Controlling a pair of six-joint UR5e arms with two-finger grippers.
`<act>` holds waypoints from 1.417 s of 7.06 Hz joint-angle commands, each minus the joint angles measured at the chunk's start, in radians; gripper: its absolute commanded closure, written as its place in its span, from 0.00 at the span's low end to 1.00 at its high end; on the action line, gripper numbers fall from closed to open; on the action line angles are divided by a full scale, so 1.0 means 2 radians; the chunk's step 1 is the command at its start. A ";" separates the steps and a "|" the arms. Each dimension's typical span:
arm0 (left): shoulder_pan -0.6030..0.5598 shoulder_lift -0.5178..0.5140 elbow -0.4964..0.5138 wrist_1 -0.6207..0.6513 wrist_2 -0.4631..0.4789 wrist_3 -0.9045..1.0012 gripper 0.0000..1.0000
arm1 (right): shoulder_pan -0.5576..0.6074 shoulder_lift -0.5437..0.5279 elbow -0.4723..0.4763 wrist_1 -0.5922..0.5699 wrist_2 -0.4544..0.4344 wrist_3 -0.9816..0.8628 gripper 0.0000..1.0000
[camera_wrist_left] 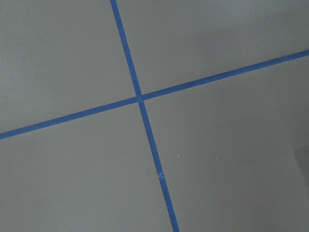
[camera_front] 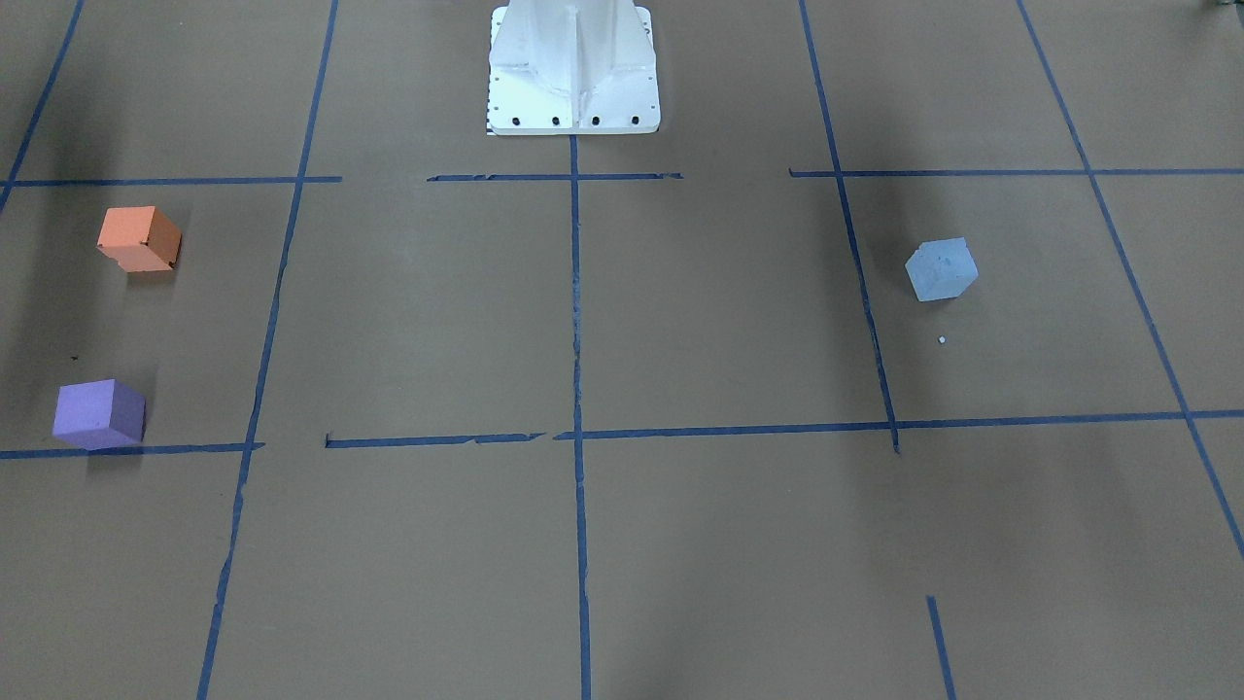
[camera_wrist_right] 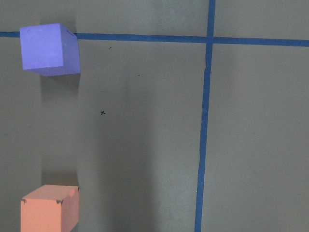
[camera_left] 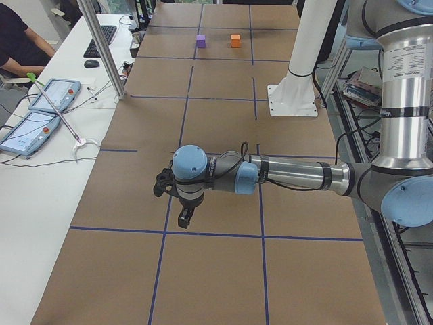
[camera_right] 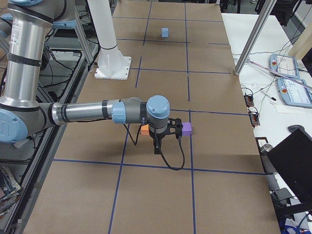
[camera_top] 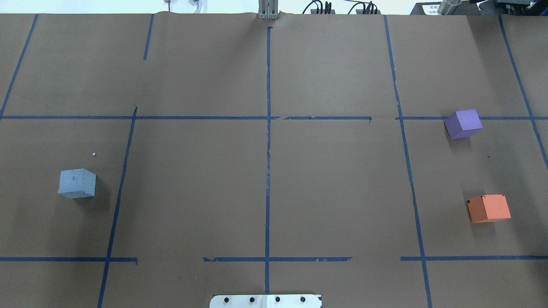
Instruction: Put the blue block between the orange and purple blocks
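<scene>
Three cubes are sitting on the brown paper-covered table [camera_top: 265, 188] where I am working. A pale blue block [camera_top: 77, 183] is resting alone on my left side. A purple block [camera_top: 463, 124] and an orange block [camera_top: 489, 208] are lying well apart from it on my right side, with bare paper between them.

I am hanging my left gripper [camera_left: 183, 218] above the table. Its wrist camera is showing only crossing strips of blue tape [camera_wrist_left: 141, 99], so I am judging that it is not over the blue block. I am hovering my right gripper [camera_right: 157, 146] high above the table, beside the orange and purple pair. Both grippers are showing only in the side views, and both are open. Nothing is showing that either one is gripping a block.

I am expecting trouble in three places:
- **The grasp.** The blue block is sitting skew to the tape lines. Fingers coming down square to the grid could catch a corner and twist or push the block instead of seating on flat faces.
- **The carry.** The target gap lies across the whole table. My left arm would be reaching into space my right arm is occupying, and the two could collide unless the right one clears away.
- **The placement.** A block lowered off-centre could nudge the orange or purple cube out of line.
</scene>
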 commanded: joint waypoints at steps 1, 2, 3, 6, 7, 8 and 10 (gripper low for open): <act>0.002 -0.006 0.004 -0.001 0.003 -0.003 0.00 | 0.000 -0.001 0.000 0.000 0.003 0.000 0.00; 0.003 -0.012 -0.006 0.009 0.006 -0.001 0.00 | 0.000 -0.001 -0.001 0.000 0.002 0.000 0.00; 0.006 -0.019 -0.009 0.040 0.006 -0.001 0.00 | 0.000 -0.001 -0.002 0.000 0.001 0.000 0.00; 0.066 -0.048 -0.033 0.080 0.007 -0.103 0.00 | -0.008 0.001 -0.002 0.001 0.001 0.001 0.00; 0.117 -0.043 -0.038 0.061 0.007 -0.142 0.00 | -0.009 0.001 0.001 0.001 0.001 0.001 0.00; 0.150 -0.042 -0.037 0.021 0.011 -0.193 0.00 | -0.009 0.002 0.001 0.002 0.001 0.001 0.00; 0.238 -0.026 -0.037 -0.083 0.048 -0.391 0.00 | -0.010 0.001 0.001 0.001 0.001 0.001 0.00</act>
